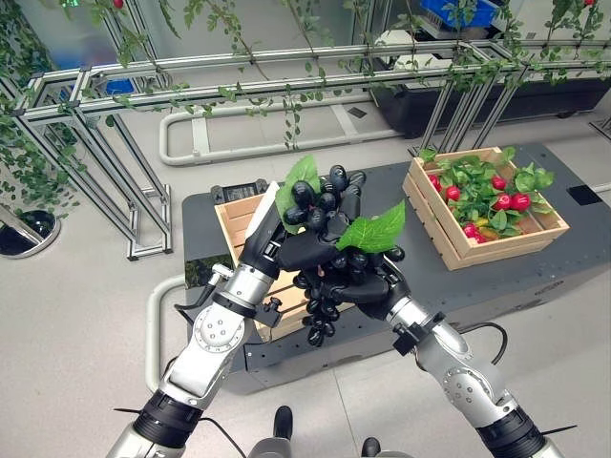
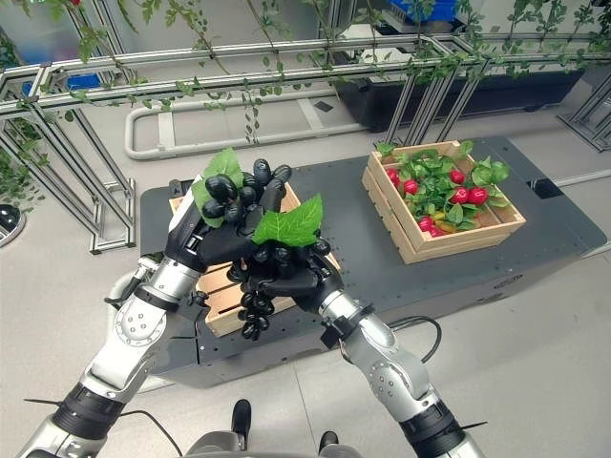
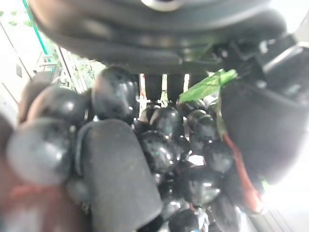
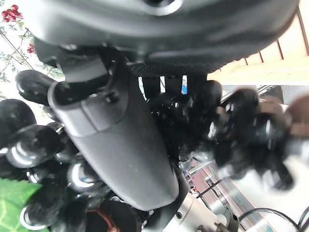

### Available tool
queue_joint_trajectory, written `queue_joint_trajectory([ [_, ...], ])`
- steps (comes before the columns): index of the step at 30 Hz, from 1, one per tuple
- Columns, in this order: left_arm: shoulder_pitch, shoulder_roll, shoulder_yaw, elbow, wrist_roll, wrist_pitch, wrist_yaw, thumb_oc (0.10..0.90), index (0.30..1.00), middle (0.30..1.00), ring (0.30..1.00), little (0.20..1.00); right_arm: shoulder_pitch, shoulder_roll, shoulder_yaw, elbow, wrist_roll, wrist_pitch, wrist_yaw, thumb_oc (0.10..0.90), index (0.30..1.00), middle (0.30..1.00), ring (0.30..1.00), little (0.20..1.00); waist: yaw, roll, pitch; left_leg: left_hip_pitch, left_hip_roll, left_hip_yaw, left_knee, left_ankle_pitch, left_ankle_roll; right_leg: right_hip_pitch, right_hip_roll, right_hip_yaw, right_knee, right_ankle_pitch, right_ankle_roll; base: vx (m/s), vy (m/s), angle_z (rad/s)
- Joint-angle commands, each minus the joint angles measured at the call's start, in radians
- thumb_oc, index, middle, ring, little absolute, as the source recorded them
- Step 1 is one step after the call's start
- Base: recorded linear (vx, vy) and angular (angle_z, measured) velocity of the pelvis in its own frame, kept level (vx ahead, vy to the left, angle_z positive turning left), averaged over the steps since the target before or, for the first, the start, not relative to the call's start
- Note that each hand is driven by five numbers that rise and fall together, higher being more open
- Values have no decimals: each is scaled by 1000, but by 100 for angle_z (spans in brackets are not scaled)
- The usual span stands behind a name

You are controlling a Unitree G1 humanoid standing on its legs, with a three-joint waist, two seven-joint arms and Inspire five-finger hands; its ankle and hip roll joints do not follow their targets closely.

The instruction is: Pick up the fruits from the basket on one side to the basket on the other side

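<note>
Black grapes [image 1: 322, 205] with green leaves, red fruits [image 1: 508, 201] in pale wooden basket [image 1: 456, 244]

Bright, even light is falling from overhead across both head views.

Shadows are lying soft and short under the wooden crate [image 1: 487, 205] on the dark table [image 1: 573, 250], and the pale floor [image 1: 86, 315] is showing no harsh glare. Straight frame rails are bowing toward the picture edges. In the wrist views the black grapes [image 3: 166, 145] are sitting too close and blurring, small highlights are glinting on them, and the background is washing out to white.
</note>
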Motion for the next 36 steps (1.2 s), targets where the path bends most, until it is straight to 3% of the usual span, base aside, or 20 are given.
queue_joint_trajectory([
  [1, -56, -23, -3, -48, -50, -105, 0, 400, 300, 300, 300, 300, -29, 63, -19, -46, 80, -105, -3, 400, 300, 300, 300, 300, 5, 28, -145, 117, 61, 27, 2, -172, -51, -52, -28, -19, 14, 47, 5, 0, 0, 0],
  [7, -43, -12, 16, -42, -30, -95, 26, 400, 300, 300, 300, 300, -10, 59, -40, -44, 98, -127, -42, 400, 300, 300, 300, 300, 1, 30, -145, 112, 61, 29, 2, -170, -50, -55, -24, -10, 4, 55, 4, -10, -17, -1],
  [8, -41, -12, 18, -42, -22, -95, 33, 504, 455, 455, 455, 455, -6, 62, -43, -44, 93, -129, -45, 400, 300, 300, 300, 300, 1, 30, -145, 111, 61, 28, 2, -170, -50, -56, -24, -10, 3, 56, 4, -22, -41, -3],
  [9, -38, -10, 21, -41, -14, -94, 40, 558, 538, 538, 538, 538, -3, 62, -46, -44, 89, -133, -50, 400, 300, 300, 300, 300, 0, 30, -145, 110, 61, 28, 2, -170, -50, -57, -23, -9, 2, 57, 4, -15, -39, -3],
  [10, -35, -8, 28, -39, -8, -94, 46, 734, 801, 801, 801, 801, 2, 60, -52, -43, 89, -135, -54, 400, 300, 300, 300, 300, -1, 30, -146, 109, 62, 28, 2, -169, -51, -58, -23, -8, 1, 58, 4, -15, -42, -4],
  [11, -31, -5, 36, -38, 6, -94, 53, 800, 900, 900, 900, 900, 7, 60, -58, -44, 86, -136, -59, 400, 300, 300, 300, 300, -2, 30, -146, 108, 62, 29, 2, -169, -51, -60, -22, -6, 1, 58, 4, -13, -37, -5],
  [23, 46, 38, 165, -36, 29, -88, 67, 800, 900, 900, 900, 900, 85, 34, -168, -51, 71, -158, -118, 400, 300, 300, 300, 300, -19, 30, -143, 81, 86, 40, 2, -145, -57, -92, 5, 17, 1, 66, -12, -16, -73, -7],
  [28, 84, 34, 202, -31, -216, -45, -54, 800, 900, 900, 900, 900, 92, 32, -210, -41, 62, -175, -115, 400, 300, 300, 300, 300, -25, 25, -135, 69, 114, 55, 2, -125, -68, -103, 35, 21, 1, 61, -28, -21, -132, -10],
  [30, 107, 11, 209, -38, -383, -16, -154, 800, 900, 900, 900, 900, 93, 35, -219, -39, 71, -182, -112, 400, 300, 300, 300, 300, -23, 20, -127, 62, 122, 43, 2, -117, -70, -111, 59, 46, 1, 54, -42, -42, -156, -8],
  [31, 108, 8, 209, -42, -392, -13, -160, 800, 900, 900, 900, 900, 93, 36, -220, -40, 69, -181, -112, 400, 300, 300, 300, 300, -22, 19, -126, 61, 121, 39, 2, -116, -69, -112, 61, 50, 1, 54, -43, -46, -112, -10],
  [35, 113, -38, 201, -71, -610, 30, -275, 800, 900, 900, 900, 900, 86, 39, -216, -43, 41, -179, -96, 400, 300, 300, 300, 300, 2, 17, -114, 68, 70, -43, 2, -115, -50, -106, 70, 101, 1, 55, -46, -8, -7, -24],
  [36, 112, -59, 196, -81, -662, 58, -317, 800, 900, 900, 900, 900, 83, 41, -213, -44, 34, -181, -95, 400, 300, 300, 300, 300, 6, 12, -107, 57, 55, -53, 53, -134, -52, -101, 64, 112, 1, 58, -49, -16, 59, -61],
])
